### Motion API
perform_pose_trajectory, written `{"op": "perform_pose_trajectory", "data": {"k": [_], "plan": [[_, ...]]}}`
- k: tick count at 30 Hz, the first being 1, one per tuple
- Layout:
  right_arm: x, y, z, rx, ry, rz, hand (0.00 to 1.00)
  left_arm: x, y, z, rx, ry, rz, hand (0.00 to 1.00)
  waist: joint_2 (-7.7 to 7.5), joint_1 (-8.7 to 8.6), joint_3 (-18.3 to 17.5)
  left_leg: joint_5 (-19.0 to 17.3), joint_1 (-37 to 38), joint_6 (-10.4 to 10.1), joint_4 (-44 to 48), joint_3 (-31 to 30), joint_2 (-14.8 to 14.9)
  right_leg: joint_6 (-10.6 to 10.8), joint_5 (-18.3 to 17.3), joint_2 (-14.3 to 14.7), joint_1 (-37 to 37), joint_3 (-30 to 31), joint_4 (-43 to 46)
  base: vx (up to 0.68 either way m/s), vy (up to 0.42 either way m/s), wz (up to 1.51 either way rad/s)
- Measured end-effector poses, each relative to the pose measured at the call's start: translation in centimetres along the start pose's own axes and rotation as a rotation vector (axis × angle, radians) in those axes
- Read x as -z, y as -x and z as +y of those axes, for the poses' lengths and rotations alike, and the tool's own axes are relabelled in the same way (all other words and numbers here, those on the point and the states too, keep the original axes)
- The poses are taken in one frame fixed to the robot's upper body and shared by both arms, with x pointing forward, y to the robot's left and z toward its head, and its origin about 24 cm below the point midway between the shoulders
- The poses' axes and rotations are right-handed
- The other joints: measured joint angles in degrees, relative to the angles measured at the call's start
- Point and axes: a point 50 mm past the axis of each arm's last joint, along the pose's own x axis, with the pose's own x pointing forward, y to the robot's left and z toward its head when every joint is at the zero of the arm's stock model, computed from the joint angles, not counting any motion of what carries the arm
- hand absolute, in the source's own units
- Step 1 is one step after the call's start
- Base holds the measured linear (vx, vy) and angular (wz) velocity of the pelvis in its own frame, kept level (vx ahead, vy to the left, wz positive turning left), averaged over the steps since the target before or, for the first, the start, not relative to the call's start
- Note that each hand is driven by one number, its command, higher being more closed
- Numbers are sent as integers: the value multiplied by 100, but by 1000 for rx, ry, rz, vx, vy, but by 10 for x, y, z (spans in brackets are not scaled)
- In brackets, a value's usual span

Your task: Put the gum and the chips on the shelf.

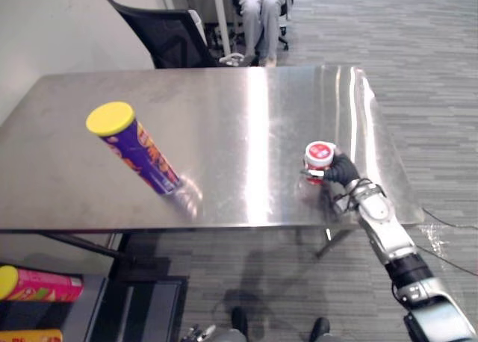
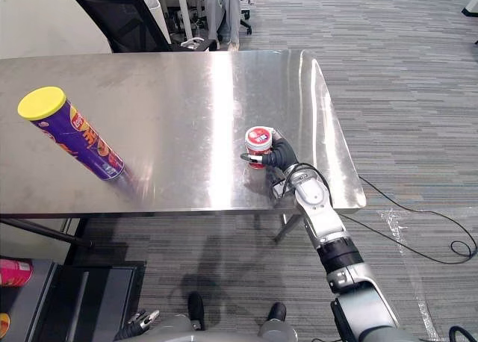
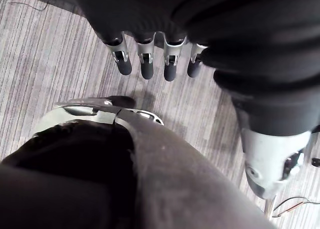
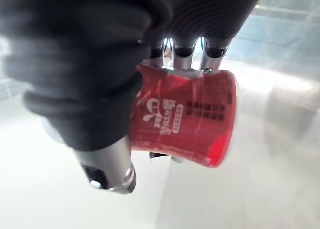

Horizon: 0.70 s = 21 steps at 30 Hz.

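Observation:
A small red gum tub point(image 1: 318, 157) with a red-and-white lid is near the front right of the steel table point(image 1: 224, 110). My right hand point(image 1: 341, 170) is curled round it from the right. In the right wrist view the fingers point(image 4: 182, 51) and thumb wrap the red tub point(image 4: 185, 124). A tall purple chips can point(image 1: 134, 149) with a yellow lid stands on the table's left part, well apart from the hand. My left hand point(image 3: 145, 59) hangs low beside me over the carpet, fingers relaxed and holding nothing.
A black chair point(image 1: 168, 36) stands behind the table's far edge, and a seated person's legs point(image 1: 258, 13) show beyond it. Low at the front left, a pink chips can point(image 1: 41, 284) and a yellow one point(image 1: 30, 336) lie on a lower rack.

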Motion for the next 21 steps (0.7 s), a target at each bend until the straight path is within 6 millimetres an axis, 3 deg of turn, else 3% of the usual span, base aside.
{"op": "perform_pose_trajectory", "data": {"k": [3, 7, 21], "plan": [[-20, 15, -1, -3, -15, -96, 100, 0, 1, 1, -5, 4, -4, 0, -16, -18, -9, 0, 14, 0, 0, 14, 1, 15, 11, -3, 2, 21, 8, 0, 0, 0], [-31, 29, -11, 32, -34, -149, 100, 2, 3, 3, -21, 27, -8, 0, -56, -33, -36, -1, 45, -2, 0, 43, 5, 16, 11, -3, 3, 55, 16, -1, 0, -5], [-31, 63, -31, 134, -106, -169, 100, 7, 6, 6, -46, 39, -13, 0, -104, -84, -313, -5, 68, -5, -1, 71, 10, 18, 10, -1, -5, 100, 20, -3, 0, -1]]}}
